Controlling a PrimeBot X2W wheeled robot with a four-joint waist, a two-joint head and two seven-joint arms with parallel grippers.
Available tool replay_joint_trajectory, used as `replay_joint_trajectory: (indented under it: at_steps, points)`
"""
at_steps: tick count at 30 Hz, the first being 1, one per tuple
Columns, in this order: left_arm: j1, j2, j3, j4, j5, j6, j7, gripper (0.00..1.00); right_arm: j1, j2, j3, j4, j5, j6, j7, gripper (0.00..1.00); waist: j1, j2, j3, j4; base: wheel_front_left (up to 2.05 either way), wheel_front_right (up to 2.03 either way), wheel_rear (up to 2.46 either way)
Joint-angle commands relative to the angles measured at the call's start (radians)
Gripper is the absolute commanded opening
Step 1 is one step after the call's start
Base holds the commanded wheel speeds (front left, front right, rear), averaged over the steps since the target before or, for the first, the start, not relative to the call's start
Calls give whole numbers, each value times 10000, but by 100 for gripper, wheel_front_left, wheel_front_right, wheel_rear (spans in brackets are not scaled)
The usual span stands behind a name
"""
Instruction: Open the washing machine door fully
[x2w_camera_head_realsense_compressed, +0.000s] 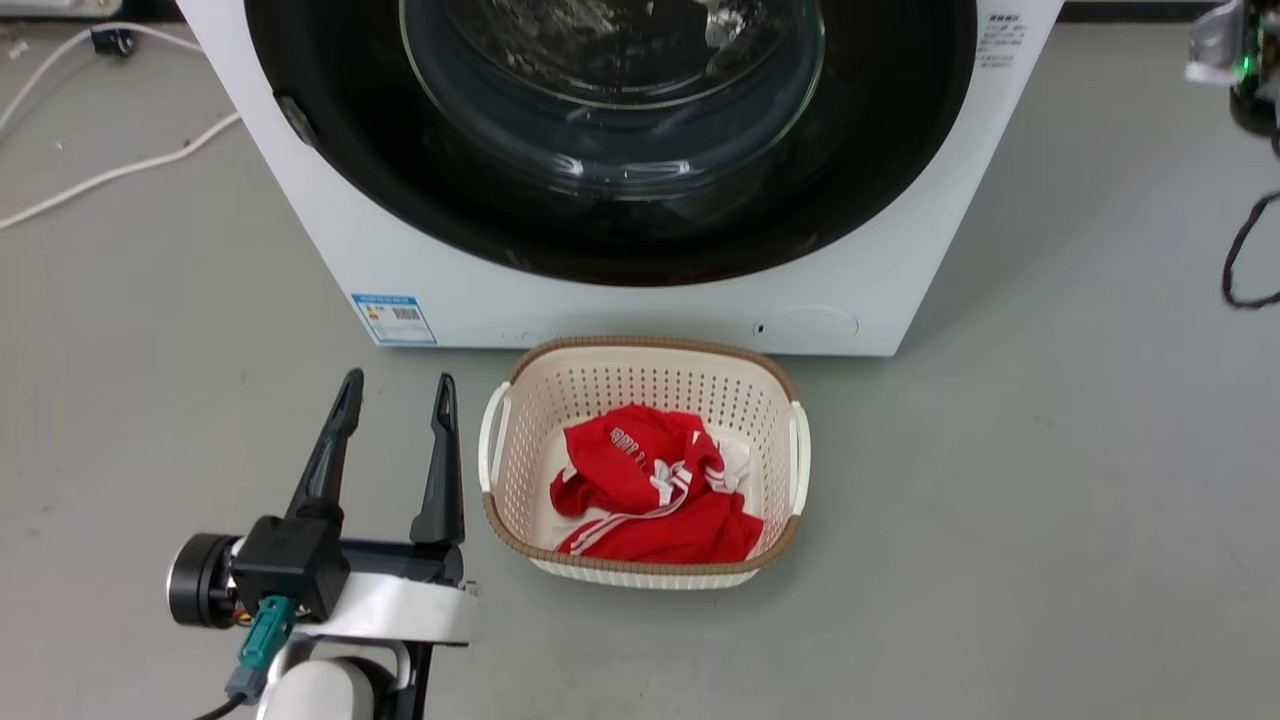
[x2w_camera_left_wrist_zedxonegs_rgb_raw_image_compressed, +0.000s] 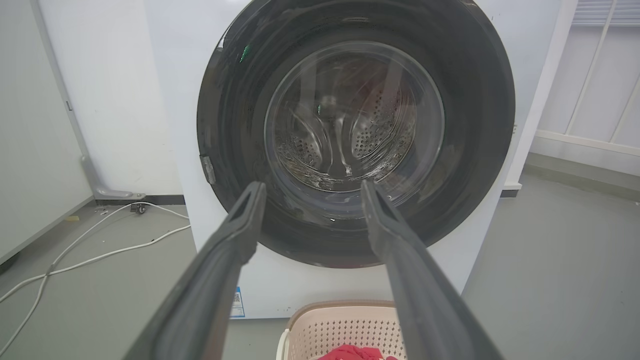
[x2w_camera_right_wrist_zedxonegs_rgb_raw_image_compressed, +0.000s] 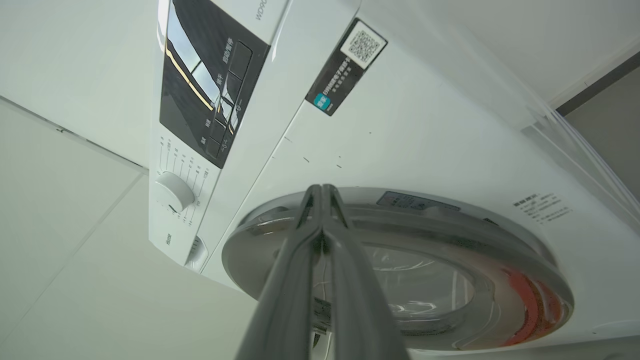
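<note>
Grey floor (x2w_camera_head_realsense_compressed: 1000, 500), centre frame: I see a basket (x2w_camera_head_realsense_compressed: 650, 385) holding red clothing (x2w_camera_head_realsense_compressed: 650, 500); left gripper (x2w_camera_head_realsense_compressed: 397, 380) spread empty, right gripper (x2w_camera_right_wrist_zedxonegs_rgb_raw_image_compressed: 322, 189) pinched closed.

Head view: high, facing down at the lower front of the washing machine (x2w_camera_head_realsense_compressed: 900, 280) and the basket (x2w_camera_head_realsense_compressed: 640, 385). Left wrist view: low, near, square to that front, basket shared. Right wrist view: close, angled steeply along the washing machine door (x2w_camera_right_wrist_zedxonegs_rgb_raw_image_compressed: 500, 255).

Big white washing machine (x2w_camera_head_realsense_compressed: 650, 310) right in front of me, its round shiny black door (x2w_camera_left_wrist_zedxonegs_rgb_raw_image_compressed: 480, 125) shut flat, clear glass middle
</note>
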Motion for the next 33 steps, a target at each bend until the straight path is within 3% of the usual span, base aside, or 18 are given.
replay_joint_trajectory:
  at_steps: [1,7,16,33]
  points:
    - [-200,10,30,-86,43,-34,-27,100,-441,83,193,348,-201,0,294,0,-1,0,291,14,0,0,0]
    - [-746,10,-14,-300,49,-121,-27,100,-2134,258,879,1674,-1062,0,1194,0,-1,0,1155,176,0,0,0]
    - [-1540,10,-96,-576,-67,-134,-27,100,-3470,311,1390,2309,-1880,0,1635,0,-1,0,2203,464,0,0,0]
    - [-1903,10,-182,-416,-224,-27,-27,100,-3234,526,980,2411,-2591,2,1836,0,-1,0,2761,622,0,0,0]
